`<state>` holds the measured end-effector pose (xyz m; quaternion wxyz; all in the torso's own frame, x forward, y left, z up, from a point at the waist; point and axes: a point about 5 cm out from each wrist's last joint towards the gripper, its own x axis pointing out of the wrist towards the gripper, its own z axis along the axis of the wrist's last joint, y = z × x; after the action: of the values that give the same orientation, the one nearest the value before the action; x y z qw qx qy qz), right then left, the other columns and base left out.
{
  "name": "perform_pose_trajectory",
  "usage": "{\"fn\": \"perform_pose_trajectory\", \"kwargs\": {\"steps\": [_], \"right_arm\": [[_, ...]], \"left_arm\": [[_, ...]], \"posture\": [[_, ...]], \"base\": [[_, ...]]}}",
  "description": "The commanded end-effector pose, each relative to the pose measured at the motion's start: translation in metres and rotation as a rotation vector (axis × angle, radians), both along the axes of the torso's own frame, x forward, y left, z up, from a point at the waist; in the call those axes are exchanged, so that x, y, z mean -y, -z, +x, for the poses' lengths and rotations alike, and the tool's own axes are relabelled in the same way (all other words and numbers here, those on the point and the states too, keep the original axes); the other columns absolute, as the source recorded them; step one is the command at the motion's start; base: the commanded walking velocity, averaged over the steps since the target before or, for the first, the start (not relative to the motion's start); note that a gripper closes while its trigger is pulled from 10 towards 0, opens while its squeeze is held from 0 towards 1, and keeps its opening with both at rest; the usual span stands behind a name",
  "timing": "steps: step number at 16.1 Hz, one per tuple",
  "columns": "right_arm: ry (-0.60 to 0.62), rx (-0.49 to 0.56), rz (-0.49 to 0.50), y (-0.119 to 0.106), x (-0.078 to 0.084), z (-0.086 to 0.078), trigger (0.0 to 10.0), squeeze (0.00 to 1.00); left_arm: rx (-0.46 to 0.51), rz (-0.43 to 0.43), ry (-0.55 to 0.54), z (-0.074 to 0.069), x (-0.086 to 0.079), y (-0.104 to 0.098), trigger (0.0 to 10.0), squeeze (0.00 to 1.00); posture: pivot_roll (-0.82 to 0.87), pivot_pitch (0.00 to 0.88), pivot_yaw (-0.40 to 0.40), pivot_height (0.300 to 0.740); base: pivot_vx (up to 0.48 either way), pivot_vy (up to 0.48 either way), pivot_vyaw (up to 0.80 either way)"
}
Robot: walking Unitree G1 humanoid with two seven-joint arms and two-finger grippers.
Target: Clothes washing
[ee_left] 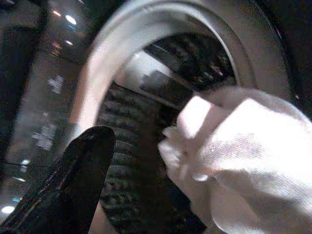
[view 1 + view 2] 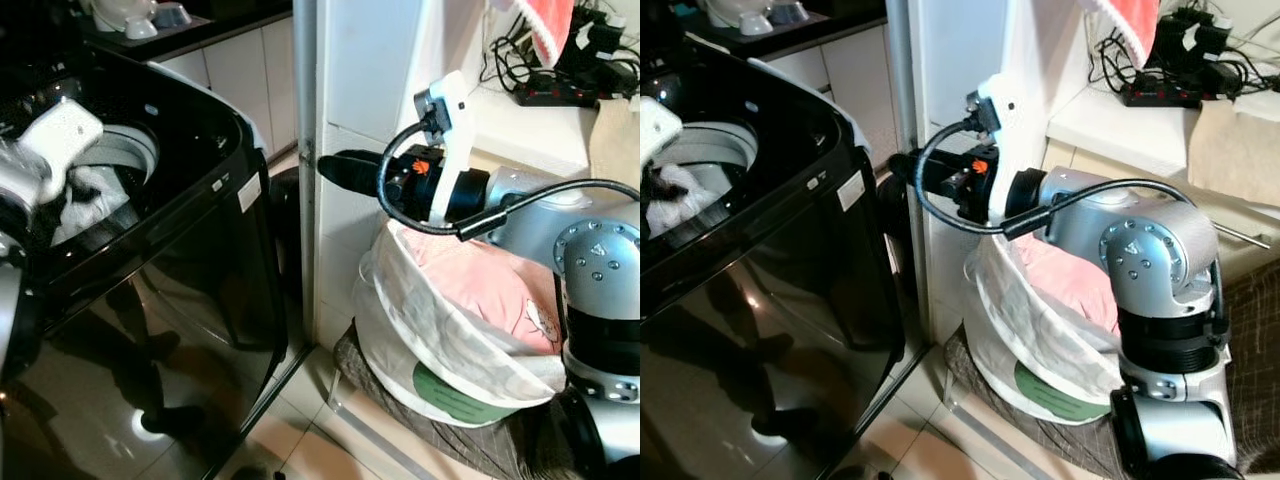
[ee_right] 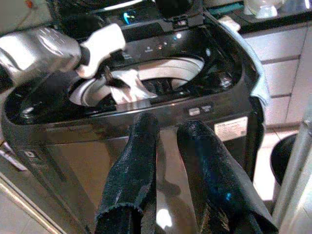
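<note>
Here, your left gripper (image 3: 114,80) sits over the mouth of the one washer (image 2: 200,250), fingers clamped on a single white cloth (image 1: 243,156) that hangs from them down into the drum (image 1: 126,161). From the left wrist, one black finger (image 1: 73,185) shows beside the cloth, with the drum's ribbed wall just beyond it and the pale ring (image 1: 112,58) of the opening curving around both. From the right wrist, the cloth drapes below the gripper, touching the near edge of the ring.

Your right gripper (image 3: 165,141) is held out level, well apart from the washer and pointing toward its front. Its two fingers stand parted with a narrow gap between them, and nothing is in them. Directly beneath that arm is one white laundry bag (image 2: 440,340), standing open on a dark mat (image 2: 470,440), with one pink garment (image 2: 490,285) inside it. The bag is just below and behind the gripper, against a white wall post (image 2: 350,120).

Behind the right arm, on a white ledge (image 2: 1120,125), lies one black power strip (image 2: 1165,95) with a tangle of cables, and a red-and-white cloth (image 2: 1130,20) hangs above it. Beyond the washer, a dark counter (image 2: 190,35) carries two pale dishes (image 2: 150,18). A light blue cloth (image 3: 253,63) hangs over the washer's side nearest the right gripper.
</note>
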<state>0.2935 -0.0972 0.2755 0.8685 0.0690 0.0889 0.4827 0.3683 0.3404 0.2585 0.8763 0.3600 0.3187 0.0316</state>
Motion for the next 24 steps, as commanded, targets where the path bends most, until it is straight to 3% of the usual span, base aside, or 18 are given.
{"fn": "perform_pose_trajectory", "kwargs": {"steps": [1, 2, 4, 5, 6, 7, 8, 9, 10, 11, 12, 15, 16, 18, 20, 21, 22, 24], "right_arm": [[0.001, 0.005, -0.016, -0.001, 0.001, 0.001, 10.0, 0.0], [0.006, 0.008, -0.021, -0.002, 0.002, 0.002, 10.0, 0.0], [0.019, 0.015, -0.032, -0.002, 0.005, 0.005, 10.0, 0.0], [0.039, 0.016, -0.039, -0.002, 0.007, 0.008, 10.0, 0.0], [0.051, 0.016, -0.046, -0.001, 0.008, 0.01, 10.0, 0.0], [0.056, 0.016, -0.05, 0.0, 0.008, 0.011, 10.0, 0.0], [0.06, 0.016, -0.055, 0.001, 0.008, 0.011, 10.0, 0.0], [0.071, 0.023, -0.072, 0.003, 0.007, 0.012, 10.0, 0.0], [0.076, 0.024, -0.073, 0.003, 0.007, 0.012, 10.0, 0.0], [0.073, 0.026, -0.073, 0.003, 0.006, 0.012, 10.0, 0.0], [0.076, 0.027, -0.073, 0.004, 0.007, 0.012, 10.0, 0.0], [0.101, 0.027, -0.073, 0.003, 0.013, 0.012, 10.0, 0.0], [0.109, 0.023, -0.068, 0.003, 0.014, 0.012, 10.0, 0.0], [0.109, 0.018, -0.067, 0.003, 0.014, 0.011, 10.0, 0.0], [0.11, 0.013, -0.068, 0.004, 0.014, 0.01, 10.0, 0.0], [0.113, 0.009, -0.066, 0.006, 0.014, 0.01, 10.0, 0.0], [0.114, 0.005, -0.065, 0.007, 0.014, 0.009, 10.0, 0.0], [0.121, 0.005, -0.069, 0.006, 0.015, 0.008, 10.0, 0.0]], "left_arm": [[0.03, 0.026, 0.009, 0.001, -0.001, -0.018, 10.0, 0.0], [0.036, -0.014, 0.035, 0.001, 0.001, -0.021, 10.0, 0.0], [0.056, 0.106, -0.012, -0.002, -0.007, -0.031, 10.0, 0.0], [0.018, 0.051, 0.042, 0.0, -0.001, -0.029, 10.0, 0.0], [0.043, 0.153, -0.006, 0.0, -0.006, -0.033, 10.0, 0.0], [0.028, 0.098, 0.009, 0.0, -0.003, -0.029, 10.0, 0.0], [0.004, 0.137, 0.02, 0.001, -0.002, -0.027, 10.0, 0.0], [0.108, 0.207, -0.05, 0.002, -0.006, -0.032, 10.0, 0.0], [0.046, 0.024, 0.038, 0.006, 0.008, -0.018, 10.0, 0.0], [0.056, 0.149, 0.01, 0.006, 0.005, -0.016, 10.0, 0.0], [0.017, 0.029, 0.071, 0.009, 0.016, -0.003, 10.0, 0.0], [0.197, -0.253, -0.008, 0.015, 0.025, 0.002, 10.0, 0.0], [0.23, -0.18, -0.13, 0.011, 0.014, 0.001, 10.0, 0.0], [0.252, -0.329, -0.141, 0.011, 0.017, 0.001, 10.0, 0.18], [0.235, -0.407, -0.128, 0.011, 0.019, 0.004, 10.0, 0.14], [0.162, -0.331, -0.105, 0.007, 0.015, 0.012, 10.0, 0.0], [0.072, -0.279, -0.111, -0.001, 0.009, 0.023, 10.0, 0.0], [0.082, -0.359, -0.107, -0.007, 0.006, 0.022, 10.0, 0.0]], "posture": [[-0.04, 0.0, 0.034, 0.74], [-0.03, 0.0, 0.031, 0.74], [-0.03, 0.0, 0.031, 0.74], [-0.03, 0.0, 0.03, 0.74], [-0.03, 0.0, 0.028, 0.74], [-0.03, 0.0, 0.03, 0.74], [-0.03, 0.0, 0.03, 0.74], [-0.03, 0.0, 0.031, 0.74], [-0.03, 0.0, 0.035, 0.74], [-0.03, 0.0, 0.039, 0.74], [-0.04, 0.0, 0.041, 0.74], [-0.04, 0.0, 0.051, 0.74], [-0.04, 0.0, 0.051, 0.74], [-0.05, 0.0, 0.055, 0.74], [-0.04, 0.0, 0.061, 0.74], [-0.04, 0.0, 0.062, 0.74], [-0.05, 0.0, 0.068, 0.74], [-0.05, 0.0, 0.067, 0.74]], "base": [[0.0, 0.0, 0.0], [0.0, 0.0, 0.0], [0.0, 0.0, 0.0], [0.0, 0.0, 0.0], [0.0, 0.0, 0.0], [0.0, 0.0, 0.0], [0.0, 0.0, 0.0], [0.0, 0.0, 0.0], [0.0, 0.0, 0.0], [0.0, 0.0, 0.0], [0.0, 0.0, 0.0], [0.0, 0.0, 0.0], [0.0, 0.0, 0.0], [0.0, 0.0, 0.0], [0.0, 0.0, 0.0], [0.0, 0.0, 0.0], [0.0, 0.0, 0.0], [0.0, 0.0, 0.0]]}}
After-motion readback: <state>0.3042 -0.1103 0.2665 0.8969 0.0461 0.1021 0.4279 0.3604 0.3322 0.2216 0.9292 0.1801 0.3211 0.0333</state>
